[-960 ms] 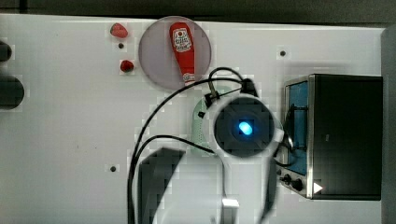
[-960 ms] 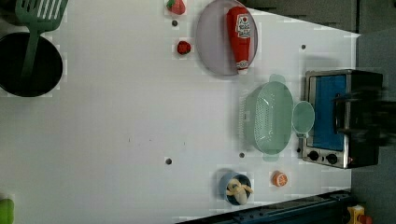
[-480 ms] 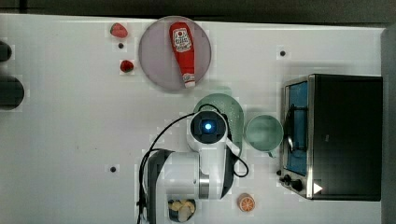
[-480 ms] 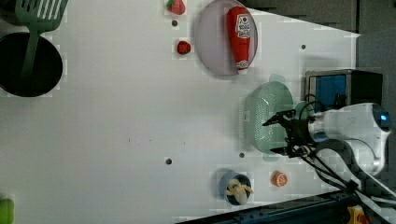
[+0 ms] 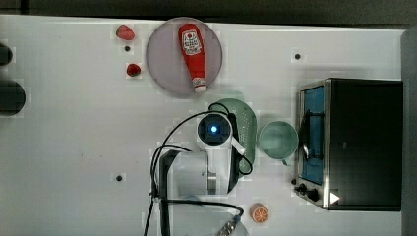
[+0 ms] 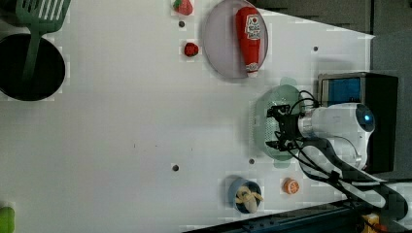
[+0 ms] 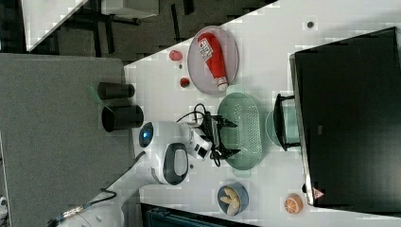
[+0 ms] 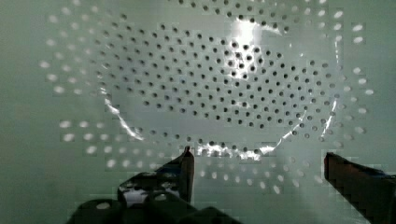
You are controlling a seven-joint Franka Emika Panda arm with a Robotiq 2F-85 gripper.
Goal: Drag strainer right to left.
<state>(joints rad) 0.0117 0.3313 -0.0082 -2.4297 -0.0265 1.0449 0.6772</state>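
The strainer is a pale mint-green oblong colander, lying between the plate and the cup. In the top view my arm's wrist covers the top view's left half of it. The left view shows my gripper open, its two black fingers spread over the strainer's perforated bottom. The right view has the gripper open above the strainer on the right view's left side. In the wrist view the dotted bottom lies close below the gripper. Nothing is held. I cannot tell whether the fingers touch it.
A small mint cup stands between the strainer and the toaster oven. A greyish-pink plate holds a ketchup bottle. Two strawberries, an orange half, a bowl with banana and a black pot are also on the table.
My arm has moved toward the top view's left, from beside the oven to over the strainer, and come lower. The gripper stayed open. The strainer has not shifted.
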